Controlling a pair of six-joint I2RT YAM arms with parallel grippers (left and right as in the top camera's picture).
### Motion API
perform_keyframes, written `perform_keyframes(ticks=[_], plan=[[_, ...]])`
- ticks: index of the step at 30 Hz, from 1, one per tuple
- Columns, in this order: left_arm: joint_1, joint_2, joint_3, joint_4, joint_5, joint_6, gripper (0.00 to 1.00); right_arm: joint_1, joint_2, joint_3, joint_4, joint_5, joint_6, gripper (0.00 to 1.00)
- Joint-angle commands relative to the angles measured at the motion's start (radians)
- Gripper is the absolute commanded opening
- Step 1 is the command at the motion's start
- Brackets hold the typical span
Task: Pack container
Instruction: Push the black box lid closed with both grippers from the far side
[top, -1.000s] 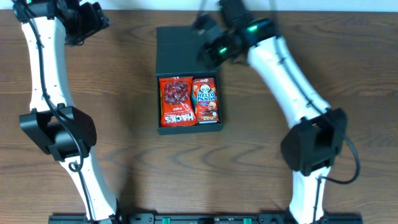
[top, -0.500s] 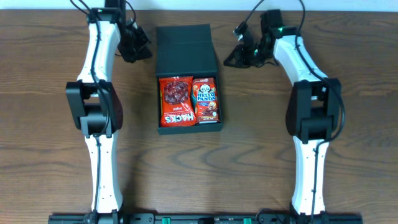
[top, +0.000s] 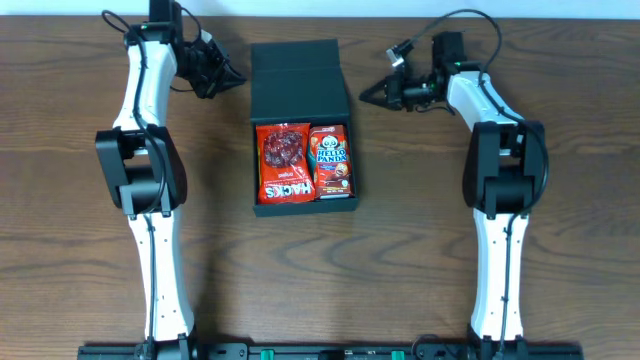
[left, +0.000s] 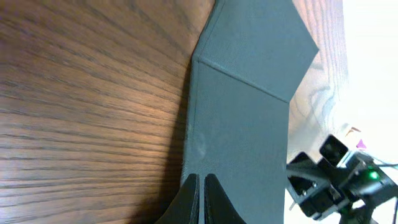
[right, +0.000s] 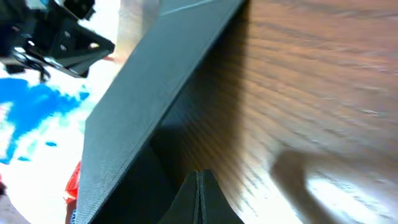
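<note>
The black container (top: 298, 80) sits at the table's middle back with its flap lid open toward the far side. In its tray lie a red Hacks packet (top: 285, 162) and a red Hello Panda box (top: 332, 160). My left gripper (top: 232, 77) is shut and empty, its tips just off the lid's left edge; the lid fills the left wrist view (left: 249, 99) ahead of the fingers (left: 200, 178). My right gripper (top: 366, 95) is shut and empty, close to the lid's right edge. In the right wrist view its fingers (right: 200, 174) sit low beside the tilted lid (right: 155, 81).
Bare brown wooden table (top: 420, 250) surrounds the container. The table's far edge runs just behind both grippers. The right arm shows in the left wrist view (left: 336, 180), and the left arm shows in the right wrist view (right: 62, 37).
Both arms have swung round and now reach the lid's two sides from the back corners. The right gripper has edged right, away from the lid. The container and its contents have not moved.
</note>
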Motion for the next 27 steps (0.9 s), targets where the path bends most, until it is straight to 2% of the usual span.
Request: perform_keyframes(ticks=[1, 8, 11, 15, 27], plan=[[0.027, 0.018, 0.014, 0.0, 0.042, 0.067, 0.06, -0.007, 0.008, 0.004, 0.023, -0.095, 0.061, 0.01], [0.034, 0.031, -0.068, 0.047, 0.056, 0.089, 0.06, 0.005, 0.008, 0.004, 0.079, -0.098, 0.101, 0.01], [0.038, 0.031, -0.139, 0.143, 0.142, 0.071, 0.06, 0.008, 0.012, 0.004, 0.105, -0.099, 0.129, 0.01], [0.03, 0.031, -0.206, 0.211, 0.151, 0.008, 0.06, 0.013, 0.034, 0.004, 0.145, -0.117, 0.183, 0.01], [-0.022, 0.031, -0.226, 0.236, 0.143, -0.033, 0.06, 0.061, 0.096, 0.004, 0.161, -0.154, 0.231, 0.01]])
